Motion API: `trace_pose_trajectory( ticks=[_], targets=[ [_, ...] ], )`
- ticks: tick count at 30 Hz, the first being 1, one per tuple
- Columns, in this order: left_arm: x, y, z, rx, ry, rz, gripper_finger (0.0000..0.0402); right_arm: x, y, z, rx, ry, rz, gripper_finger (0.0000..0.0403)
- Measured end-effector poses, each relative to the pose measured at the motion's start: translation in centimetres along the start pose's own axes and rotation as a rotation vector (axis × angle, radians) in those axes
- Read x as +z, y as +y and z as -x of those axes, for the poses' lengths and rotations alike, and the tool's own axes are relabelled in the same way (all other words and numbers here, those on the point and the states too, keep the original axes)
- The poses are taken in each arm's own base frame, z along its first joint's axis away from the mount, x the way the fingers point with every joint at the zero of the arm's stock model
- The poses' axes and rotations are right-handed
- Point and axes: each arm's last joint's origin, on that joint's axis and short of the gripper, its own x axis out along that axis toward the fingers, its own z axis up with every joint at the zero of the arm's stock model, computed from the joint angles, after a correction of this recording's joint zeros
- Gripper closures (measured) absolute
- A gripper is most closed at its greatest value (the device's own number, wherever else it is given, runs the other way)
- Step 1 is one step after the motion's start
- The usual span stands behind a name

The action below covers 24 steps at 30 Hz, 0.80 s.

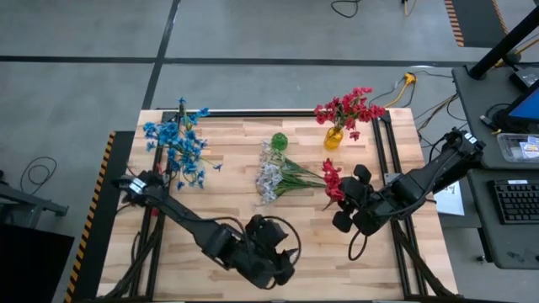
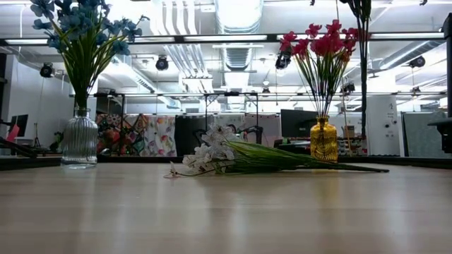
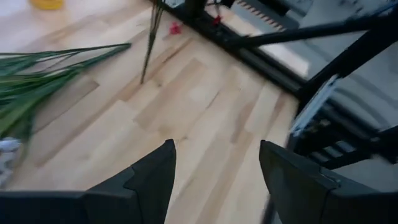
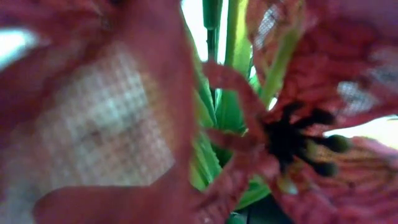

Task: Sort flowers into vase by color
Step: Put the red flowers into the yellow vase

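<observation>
Table (image 1: 253, 252): pale wooden planks, visible grain, dark metal frame at the edges.

Blue flowers (image 1: 177, 143): clustered small blossoms on thin green stems, standing at ten o'clock on the table in a ribbed clear glass vase (image 2: 79, 141); in the high view the vase was hidden under the blossoms.

Red flowers (image 1: 347, 109): a bunch standing at two o'clock in a faceted yellow glass vase (image 1: 333, 137).

White flowers (image 1: 271, 179): pale cloth-like blossoms lying flat at table centre, heads toward nine o'clock, long green leaves fanning toward three o'clock. Just beyond them, toward twelve o'clock, stood a small green glass vase (image 1: 279, 141); in the low view it was not to be made out behind the spray.

Red flower spray (image 1: 332, 179): held up off the table at three o'clock of centre, beside the leaf ends of the white flowers. The right gripper (image 1: 345, 202) sat directly against it; the right wrist view was filled by blurred red woven petals and green stems, so whether its claw was pinching the stem could not be told.

Left gripper (image 3: 214, 171): at six o'clock near the table's front edge, low over bare wood, its two dark, angular fingers (image 3: 152, 177) spread apart with nothing between them.

Both arms were out of frame in the low view.
</observation>
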Motion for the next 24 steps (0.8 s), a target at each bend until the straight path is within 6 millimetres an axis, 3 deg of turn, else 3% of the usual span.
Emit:
trace_pose_trajectory(
  ticks=[8, 14, 24],
  targets=[
    [0.2, -1.8, -1.0, 0.048, 0.046, -0.119, 0.0185, -0.1, 0.0, 0.0, 0.004, 0.007, 0.005, 0.0380],
    [-1.0, -2.4, -1.8, 0.074, 0.088, -0.254, 0.0185, -0.1, 0.1, 0.1, 0.007, 0.007, 0.006, 0.0380],
    [-3.8, -2.7, 0.4, 0.198, -0.027, -0.453, 0.0185, -1.3, 0.4, -0.1, 0.012, 0.026, 0.049, 0.0380]
  ],
)
